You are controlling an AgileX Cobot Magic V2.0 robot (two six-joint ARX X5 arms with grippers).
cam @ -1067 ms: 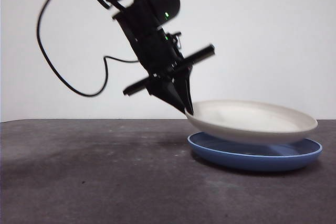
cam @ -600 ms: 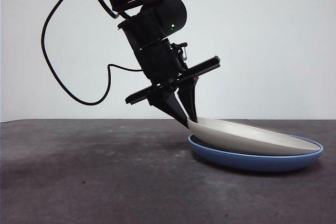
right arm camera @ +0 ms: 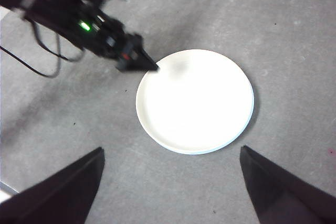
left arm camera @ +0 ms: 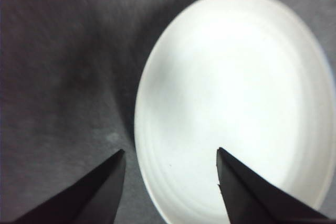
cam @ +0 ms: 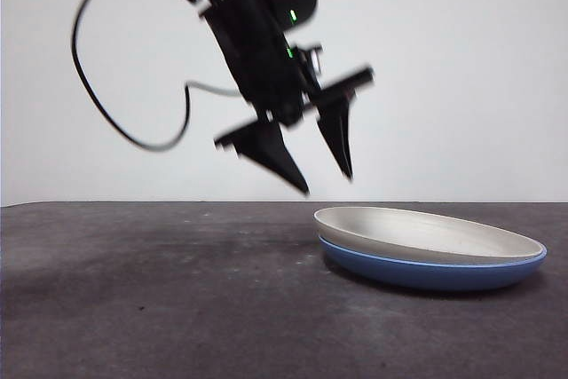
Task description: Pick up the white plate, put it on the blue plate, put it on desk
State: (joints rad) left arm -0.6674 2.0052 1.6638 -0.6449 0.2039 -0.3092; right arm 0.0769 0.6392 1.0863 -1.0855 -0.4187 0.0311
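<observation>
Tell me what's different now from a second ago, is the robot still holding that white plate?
No. The left gripper lowered the white plate onto the blue plate, let go, opened its jaws and rose above the rim. The white plate went from tilted in the air to resting slightly tilted on the blue one. The blue plate and the desk stayed as they were; the right gripper waits, open, above.

Matte cream-white plate [cam: 426, 232], glossy blue plate [cam: 426, 271], mottled matte grey desk [cam: 160, 290], black hand [cam: 324, 182]

White plate [cam: 417, 230] resting on blue plate [cam: 432, 271], both on the desk [cam: 160, 299] at about four o'clock, left gripper [cam: 324, 179] above their ten o'clock rim
</observation>
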